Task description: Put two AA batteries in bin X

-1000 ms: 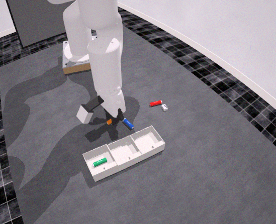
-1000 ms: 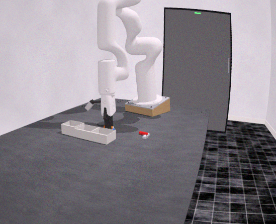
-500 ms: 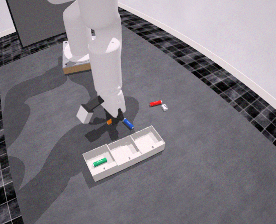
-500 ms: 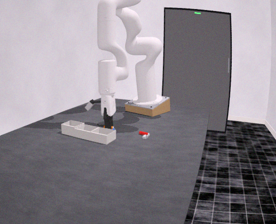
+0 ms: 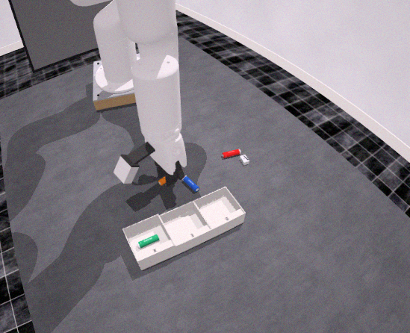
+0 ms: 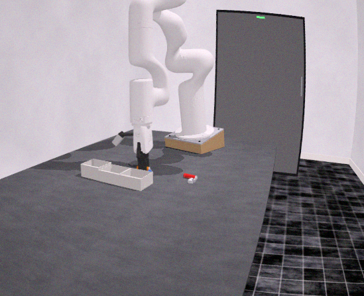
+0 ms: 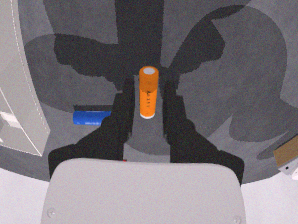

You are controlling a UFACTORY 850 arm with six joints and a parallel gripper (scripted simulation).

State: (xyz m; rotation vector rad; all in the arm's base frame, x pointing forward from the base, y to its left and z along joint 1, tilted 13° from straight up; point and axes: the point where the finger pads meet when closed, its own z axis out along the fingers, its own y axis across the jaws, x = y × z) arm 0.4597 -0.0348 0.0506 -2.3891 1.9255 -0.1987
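Note:
An orange battery [image 5: 162,181] lies on the table between my gripper's fingers [image 5: 168,178]. In the wrist view the orange battery [image 7: 148,91] has a small gap to the dark finger on each side, so my gripper [image 7: 149,92] is partly open around it, low over the table. A blue battery [image 5: 190,184] lies just right of the fingers and also shows in the wrist view [image 7: 92,116]. A green battery [image 5: 148,240] lies in the left compartment of the white three-part bin [image 5: 184,225]. A red battery [image 5: 231,153] lies further right. I cannot read the bin marks.
A small white block [image 5: 244,160] lies touching or next to the red battery. The bin's middle and right compartments hold nothing. The arm's base [image 5: 113,93] stands at the back of the table. The bin's near wall is close to the blue battery.

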